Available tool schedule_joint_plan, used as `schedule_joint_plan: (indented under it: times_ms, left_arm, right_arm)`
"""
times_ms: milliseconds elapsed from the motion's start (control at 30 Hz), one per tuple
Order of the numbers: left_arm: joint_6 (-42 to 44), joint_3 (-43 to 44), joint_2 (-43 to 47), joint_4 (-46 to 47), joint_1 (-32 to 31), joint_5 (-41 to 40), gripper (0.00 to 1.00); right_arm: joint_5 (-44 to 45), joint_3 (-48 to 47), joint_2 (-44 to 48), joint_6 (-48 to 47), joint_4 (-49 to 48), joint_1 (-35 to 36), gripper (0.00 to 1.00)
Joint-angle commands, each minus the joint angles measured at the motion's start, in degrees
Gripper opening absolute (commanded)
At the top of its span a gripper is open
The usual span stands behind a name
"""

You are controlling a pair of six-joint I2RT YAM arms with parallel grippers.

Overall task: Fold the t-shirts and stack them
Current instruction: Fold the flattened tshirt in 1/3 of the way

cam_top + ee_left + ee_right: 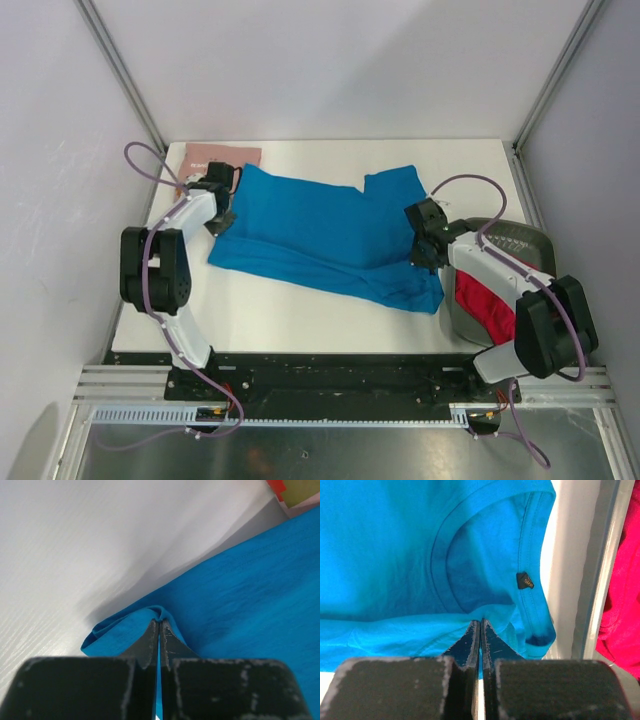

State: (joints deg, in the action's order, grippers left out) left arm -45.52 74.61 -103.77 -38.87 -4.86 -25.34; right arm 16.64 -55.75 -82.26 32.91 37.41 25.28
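Observation:
The bright blue t-shirt lies folded lengthwise across the middle of the table. My left gripper is shut on its left edge, and the left wrist view shows the cloth pinched at the fingertips. My right gripper is shut on its right edge by the collar. The red t-shirt lies in the dark grey basket at the right, and shows in the right wrist view. The dusty pink t-shirt lies folded at the far left corner.
White walls and metal frame posts close in the table on three sides. The basket's rim stands right next to my right gripper. The arm bases sit along the near edge.

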Motion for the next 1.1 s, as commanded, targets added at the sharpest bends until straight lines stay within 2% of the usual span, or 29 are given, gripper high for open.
schedule_joint_plan:
  times_ms: [0, 67, 200, 300, 400, 533, 633, 800, 933, 1067]
  left_arm:
    - [2.3, 2.4, -0.7, 2.7, 0.2, -0.6, 0.00]
    - [3.5, 2.6, -1.2, 3.5, 0.3, 0.7, 0.02]
    - [5.8, 1.8, -0.3, 5.5, 0.6, 2.9, 0.24]
    - [7.0, 0.6, 2.1, 6.5, 1.3, 4.4, 0.38]
    - [7.5, -0.9, 5.7, 6.7, 1.6, 5.4, 0.46]
    - [7.1, -4.2, 10.4, 6.7, 1.6, 7.5, 0.49]
    - [6.4, -6.7, 12.8, 6.7, 1.6, 9.5, 0.48]
    - [5.9, -9.8, 15.3, 7.0, 1.6, 11.6, 0.47]
    - [6.2, -11.2, 15.8, 7.3, 1.5, 12.0, 0.46]
    - [6.2, -11.8, 15.8, 7.6, 1.6, 12.5, 0.46]
  right_arm:
    - [0.5, -2.3, -1.1, -2.0, -3.5, -1.7, 0.02]
    - [-0.7, -2.3, -1.8, -2.7, -4.8, -2.7, 0.10]
    - [-2.2, -3.1, -2.0, -4.0, -6.2, -3.3, 0.36]
    - [-2.7, -3.7, -0.3, -4.5, -5.9, -2.9, 0.45]
    - [-2.1, -3.8, 2.0, -3.7, -3.7, -1.3, 0.44]
    - [-2.2, -0.6, 4.5, -0.6, -2.1, 3.2, 0.37]
    - [-3.4, 2.9, 5.4, 2.1, -3.3, 5.9, 0.36]
    - [-4.3, 6.7, 4.2, 5.1, -5.7, 9.0, 0.38]
    - [-4.9, 8.4, 2.8, 6.0, -8.3, 9.6, 0.43]
    - [-5.2, 8.9, 0.8, 6.3, -9.6, 10.1, 0.44]
